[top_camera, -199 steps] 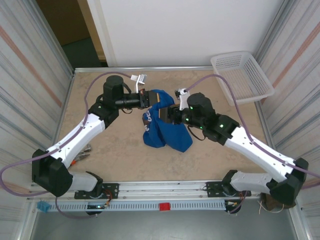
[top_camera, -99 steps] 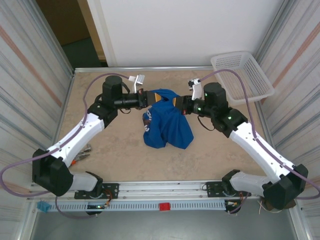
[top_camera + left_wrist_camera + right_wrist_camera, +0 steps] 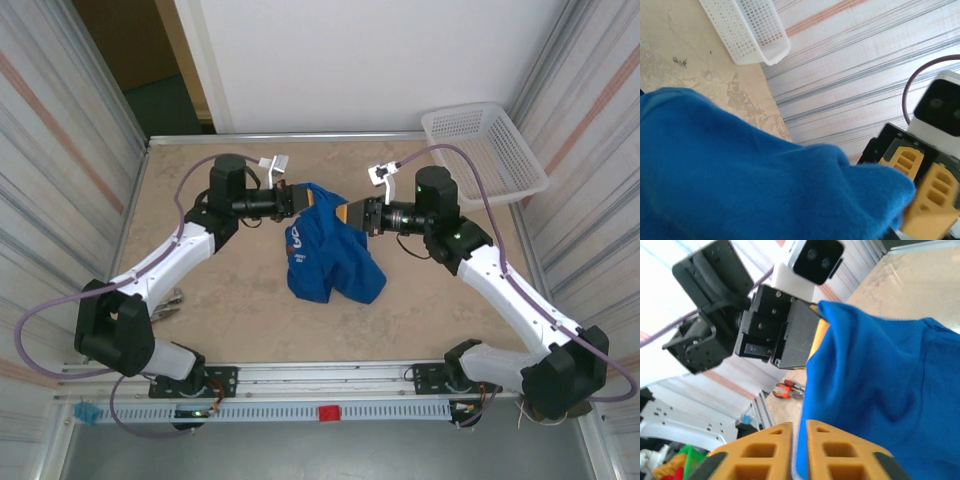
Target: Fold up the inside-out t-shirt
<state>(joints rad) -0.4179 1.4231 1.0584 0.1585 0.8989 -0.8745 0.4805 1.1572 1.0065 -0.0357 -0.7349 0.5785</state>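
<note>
Marbled beige table (image 3: pixel 200 290) lies under you. You hold the inside-out t-shirt (image 3: pixel 330 255) up over the middle, nearer the far edge. The left gripper (image 3: pixel 293 200) is pinched on its top edge, and the right gripper (image 3: pixel 350 214) is pinched on the same edge just beside it. Cloth hangs bunched below both, its lower part seemingly resting on the table toward the near edge. That held edge runs left to right; I'd judge your next move is regrasping the cloth.
</note>
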